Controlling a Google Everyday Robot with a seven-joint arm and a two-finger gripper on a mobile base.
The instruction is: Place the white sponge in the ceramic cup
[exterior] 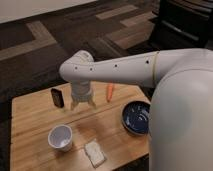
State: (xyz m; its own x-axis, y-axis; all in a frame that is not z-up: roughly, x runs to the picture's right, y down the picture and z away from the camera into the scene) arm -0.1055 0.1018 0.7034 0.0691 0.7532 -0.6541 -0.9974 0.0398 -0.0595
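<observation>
Dark carpet [35, 65] with pale angular bands covers the floor of the room, and a dark piece of furniture [185, 22] stands at the upper right. On the carpet sits a light wooden worktop [30, 120] with a visible grain.

A thick white robot arm [125, 67] reaches in from the right, over the far half of the worktop. Its two-fingered hand [83, 106] points straight down near the middle of the far edge, with its fingers spread and nothing between them. It hangs well apart from both of the task's things.

A small off-white rectangular sponge [94, 153] with a rough surface lies flat at the near edge of the worktop, untouched. Just beside it, towards the near left corner, stands a small round white ceramic cup [60, 137], upright with nothing inside.

By this view the task has hardly begun: the sponge is not yet grasped, lifted or placed in the cup.

Elsewhere, a black upright block [57, 96] stands near the far edge, left of the hand. A slim orange object [110, 91], perhaps a carrot, lies to the hand's right. A dark blue bowl [136, 117] rests near the right edge, partly hidden by the robot's white body [182, 120].
</observation>
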